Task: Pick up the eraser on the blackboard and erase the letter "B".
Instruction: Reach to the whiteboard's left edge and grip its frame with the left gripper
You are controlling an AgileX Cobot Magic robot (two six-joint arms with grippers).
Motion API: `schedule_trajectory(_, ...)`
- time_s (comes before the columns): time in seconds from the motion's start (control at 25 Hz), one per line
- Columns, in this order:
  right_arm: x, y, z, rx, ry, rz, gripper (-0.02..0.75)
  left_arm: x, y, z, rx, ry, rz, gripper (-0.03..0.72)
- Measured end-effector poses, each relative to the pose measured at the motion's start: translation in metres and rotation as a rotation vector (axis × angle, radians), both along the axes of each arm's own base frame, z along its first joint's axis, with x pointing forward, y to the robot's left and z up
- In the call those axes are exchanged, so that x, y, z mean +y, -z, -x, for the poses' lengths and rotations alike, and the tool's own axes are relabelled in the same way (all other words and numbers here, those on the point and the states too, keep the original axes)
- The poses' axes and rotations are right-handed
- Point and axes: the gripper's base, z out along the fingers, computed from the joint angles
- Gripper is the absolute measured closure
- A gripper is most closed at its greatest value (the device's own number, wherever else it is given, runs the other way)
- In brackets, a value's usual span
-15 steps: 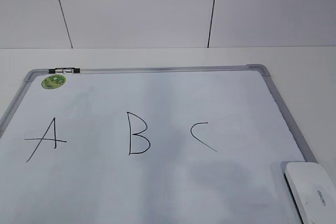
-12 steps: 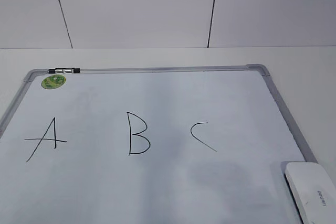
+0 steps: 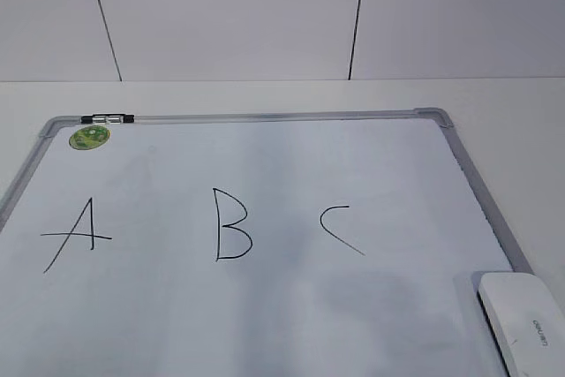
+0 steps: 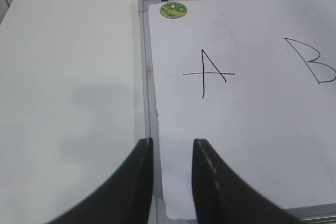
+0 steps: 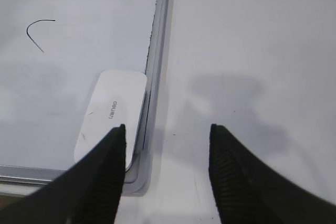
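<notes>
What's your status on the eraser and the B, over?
Both grippers open, empty. White glossy rounded eraser untouched at the grey-framed whiteboard's right edge. Thin black hand-drawn B intact. Nothing in the way.

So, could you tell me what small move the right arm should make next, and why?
Probably shift the right gripper left over the eraser and lower it. Its jaws are open and empty, mostly above the table beside the blackboard, and the letter "B" is unerased.

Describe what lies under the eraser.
The eraser rests on the blackboard, in its corner against the frame. Its underside and the board beneath it are covered, so any marks there cannot be seen.
</notes>
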Motion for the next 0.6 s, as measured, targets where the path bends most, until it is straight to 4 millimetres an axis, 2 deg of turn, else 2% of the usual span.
schedule_trajectory(0.6,0.0,0.0,0.0,0.0,0.0,0.0,0.35,-0.0023,-0.0004,0.0,-0.003,0.016,0.024,0.488)
